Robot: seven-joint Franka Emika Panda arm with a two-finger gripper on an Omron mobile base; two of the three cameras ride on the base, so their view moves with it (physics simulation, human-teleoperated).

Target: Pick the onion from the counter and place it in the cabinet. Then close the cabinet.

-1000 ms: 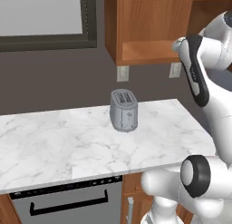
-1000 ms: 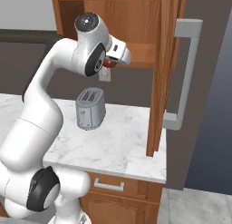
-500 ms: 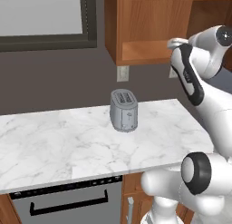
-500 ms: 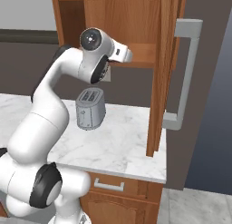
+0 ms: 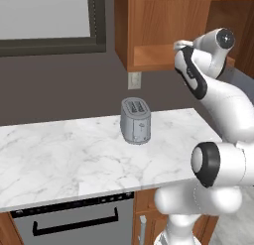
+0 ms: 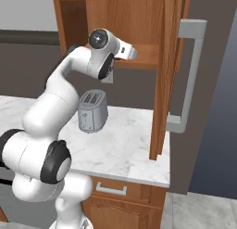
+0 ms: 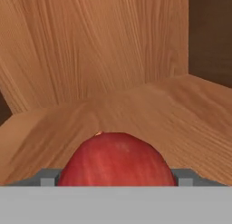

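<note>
The onion (image 7: 115,158), a glossy red ball, sits low in the hand view between the two grey fingertips (image 7: 47,177); my gripper (image 7: 115,177) is shut on it. Beyond the onion lie the wooden shelf and back wall of the cabinet (image 7: 113,60). In the right base view the hand (image 6: 128,52) reaches over the lower shelf of the open cabinet (image 6: 139,19). The cabinet door (image 6: 165,75) stands open, edge-on, with its long grey bar handle (image 6: 194,75). The white marble counter (image 5: 74,150) lies below.
A silver toaster (image 5: 135,121) stands on the counter under the cabinet, also seen as the toaster (image 6: 92,111) beside my arm. A dark appliance front (image 5: 74,221) sits under the counter at left. A wall outlet (image 5: 133,80) is behind the toaster.
The arm has swung the hand with the onion rightward and deeper into the cabinet, over its lower shelf. The toaster and door have not moved.
</note>
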